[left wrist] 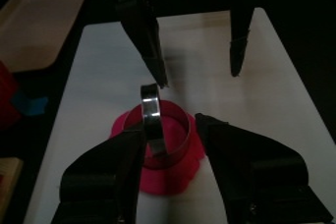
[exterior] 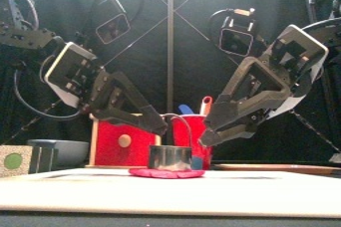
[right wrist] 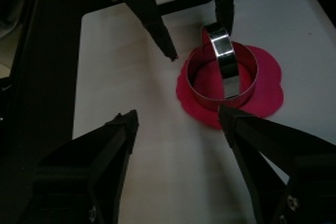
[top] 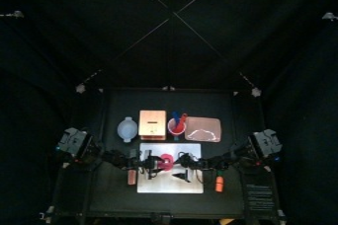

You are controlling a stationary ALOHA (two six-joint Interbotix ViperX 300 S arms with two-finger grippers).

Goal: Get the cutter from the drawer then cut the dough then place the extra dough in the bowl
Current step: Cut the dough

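- The white cutting board (top: 188,182) is seen at the front middle of the table, and every place below is given from it.
- The pink dough (exterior: 167,172) is laid flat on the board, toward its back half.
- The metal cutter (exterior: 170,157) is stood upright on the dough, inside the dough's outline.
- The left gripper (left wrist: 171,135) is brought down over the board from its left side, and its jaws are seen open at the cutter's handle, not closed on the ring.
- The right gripper (right wrist: 178,113) is held low over the board's right part, just beside the dough. Its jaws are spread wide and nothing is gripped between them.
- The wooden box (top: 152,120) with the red drawer front is set just behind the board.
- The blue-grey bowl (top: 126,127) is placed behind the board's left corner, to the left of the box.
- The red cup (exterior: 193,129) is stood behind the board, right of the box, and the pink tray (top: 205,127) is laid behind the board's right part.
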